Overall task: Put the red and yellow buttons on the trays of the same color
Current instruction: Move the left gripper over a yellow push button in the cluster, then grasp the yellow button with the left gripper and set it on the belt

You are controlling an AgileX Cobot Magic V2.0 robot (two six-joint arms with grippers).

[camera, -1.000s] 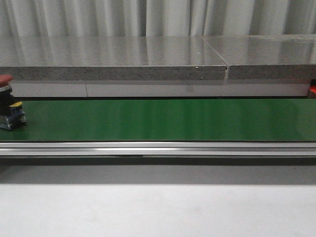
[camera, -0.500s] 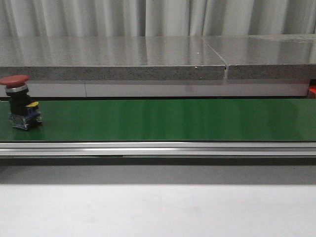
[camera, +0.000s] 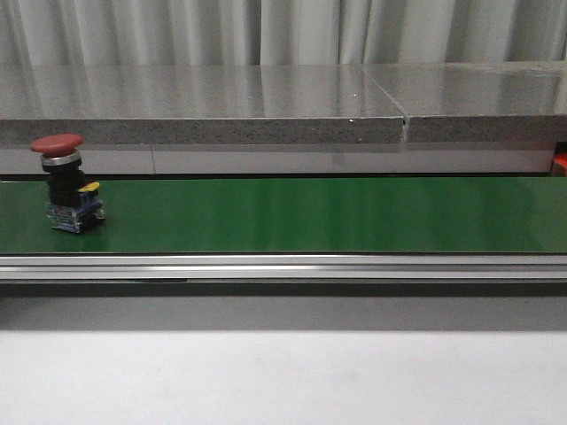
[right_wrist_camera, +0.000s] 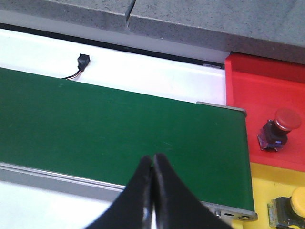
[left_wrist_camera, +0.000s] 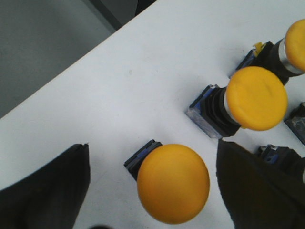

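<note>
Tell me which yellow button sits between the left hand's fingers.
The nearest yellow button, its cap largest in the left wrist view; the other two stand beyond the fingers.

Red button (camera: 66,183) way further along green belt (camera: 310,215) now. Was half cut off at left edge a second ago, fully in view half a second back, shifted right again since. Upright throughout.

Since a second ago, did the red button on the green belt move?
Yes. The red button slid right along the belt, away from the picture's left edge and toward the seam in the grey ledge.
</note>
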